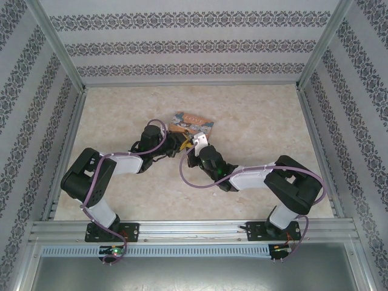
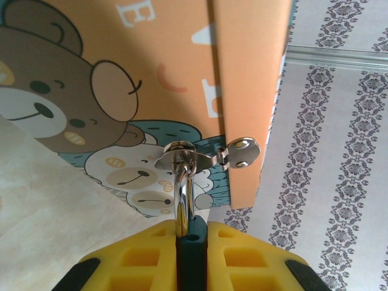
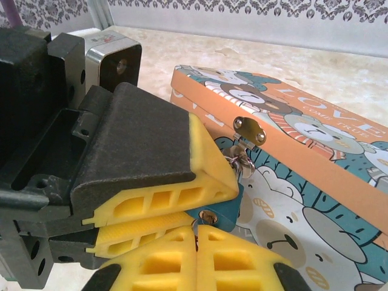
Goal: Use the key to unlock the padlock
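The left gripper [image 2: 191,248] was clamped nearly shut on the padlock [image 2: 193,233] body, its shackle [image 2: 182,200] hung through the hasp [image 2: 182,159] of the orange box [image 2: 170,66]. The right gripper [image 3: 195,245] was fully shut just below the keyhole [image 3: 208,215]; any key was hidden. Turning would need the lock held steady; the box wall crowded both.

Orange picture box [image 1: 195,123], printed with cartoon bears and the word LOVE, lying near the middle of the beige marbled desk [image 1: 267,109]. Silvery hasp [image 3: 249,130] on the box's front face at the lid seam. Striped patterned walls [image 1: 182,45] enclose the desk on the left, right and far sides; aluminium rail [image 1: 194,229] along the near edge.
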